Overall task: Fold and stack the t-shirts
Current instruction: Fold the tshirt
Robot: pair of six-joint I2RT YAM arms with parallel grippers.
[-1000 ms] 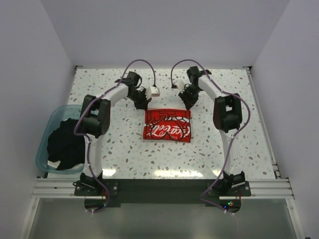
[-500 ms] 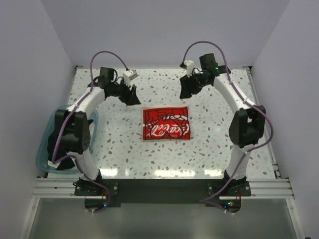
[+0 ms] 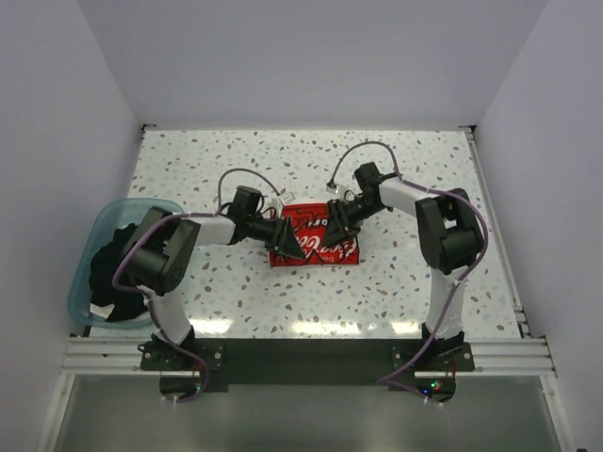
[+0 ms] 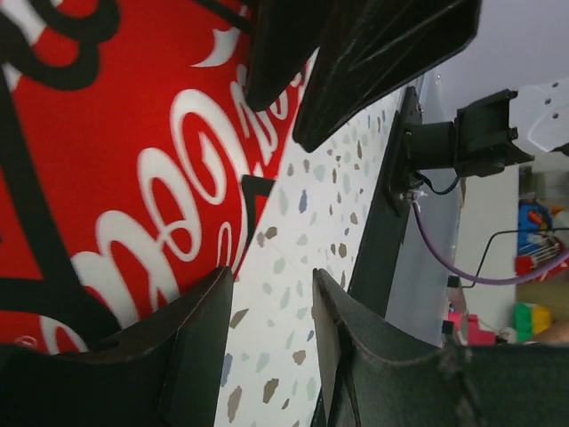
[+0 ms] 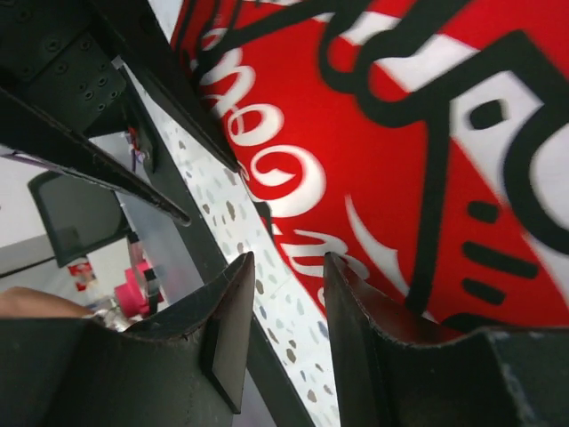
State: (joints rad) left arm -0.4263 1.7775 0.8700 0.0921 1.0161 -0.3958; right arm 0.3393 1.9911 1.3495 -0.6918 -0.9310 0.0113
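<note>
Folded red-print t-shirt (image 3: pixel 325 250) lying flat at the centre of the speckled worktop (image 3: pixel 415 169), print side up. Left fingers (image 4: pixel 196 347) are over the shirt's left part, parted, with bare worktop and the shirt's edge showing through the gap and nothing held. Right fingers (image 5: pixel 222 347) are over the shirt's middle, just right of centre, likewise parted and holding nothing. Whether either pair touches the cloth cannot be told. Black t-shirt (image 3: pixel 122 268) lies heaped in a teal tub (image 3: pixel 77 282) at the worktop's left edge, well apart from the folded shirt
</note>
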